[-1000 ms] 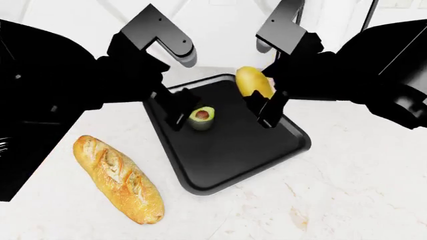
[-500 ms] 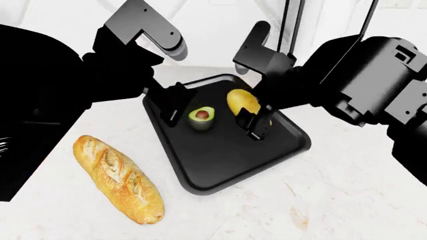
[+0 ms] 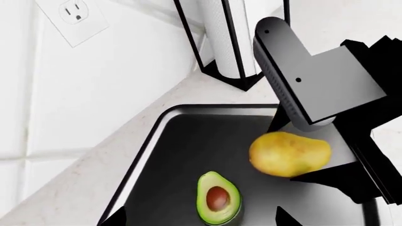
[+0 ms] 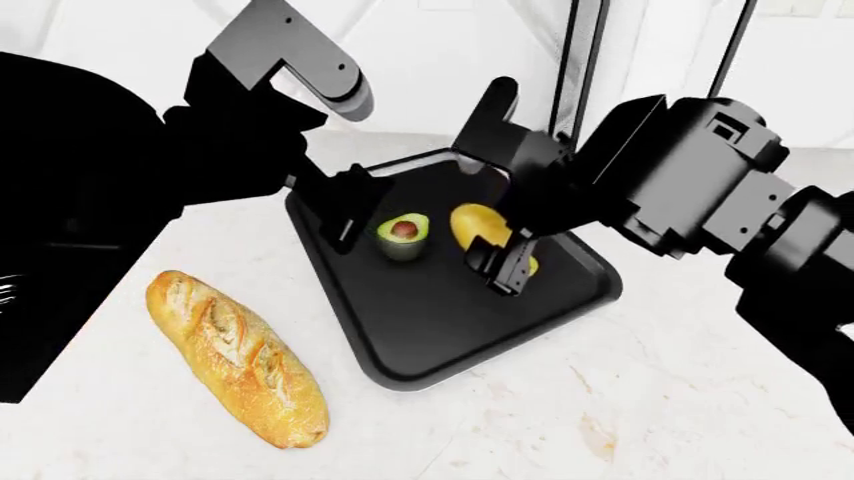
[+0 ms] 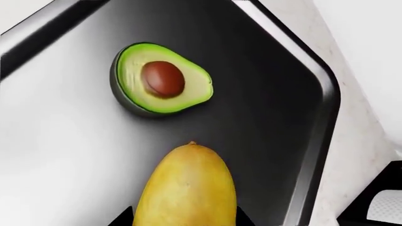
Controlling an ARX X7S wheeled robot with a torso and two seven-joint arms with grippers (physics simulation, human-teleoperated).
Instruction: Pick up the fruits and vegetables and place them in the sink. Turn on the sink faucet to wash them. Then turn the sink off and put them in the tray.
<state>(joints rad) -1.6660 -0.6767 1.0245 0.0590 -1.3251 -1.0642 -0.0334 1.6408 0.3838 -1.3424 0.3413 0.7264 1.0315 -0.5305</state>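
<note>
Tray: a shallow flat black rectangular tray (image 4: pixel 441 340) with rounded corners and a low raised rim sits on the pale speckled stone counter (image 4: pixel 667 400), turned at an angle so one corner points toward the robot.
Avocado: the halved avocado (image 4: pixel 404 229), green flesh and brown pit facing up, lies inside the tray near its far-left edge, just beside the yellow fruit without touching it; the right wrist view shows it (image 5: pixel 162 79) flat on the tray floor.
Yellow fruit: the smooth yellow oblong fruit (image 4: pixel 481 228) is over the tray's middle, toward the far-right edge; whether it rests on the tray floor I cannot tell.
Right gripper: the black right gripper (image 4: pixel 505 258) is clamped on the yellow fruit, its fingers on either side of the fruit's end, as the right wrist view (image 5: pixel 187 188) also shows.
Left gripper: the black left gripper (image 4: pixel 344 215) hangs above the tray's far-left rim, close to the avocado, jaws apart and grasping nothing.
Baguette: a long golden crusty baguette (image 4: pixel 238 345) lies on the counter, well apart from the tray's left edge.
Wall side: a white tiled wall with a power outlet (image 3: pixel 74 14) rises beyond the tray's far corner, a paper towel roll in a black holder (image 3: pixel 223 40) near it.
</note>
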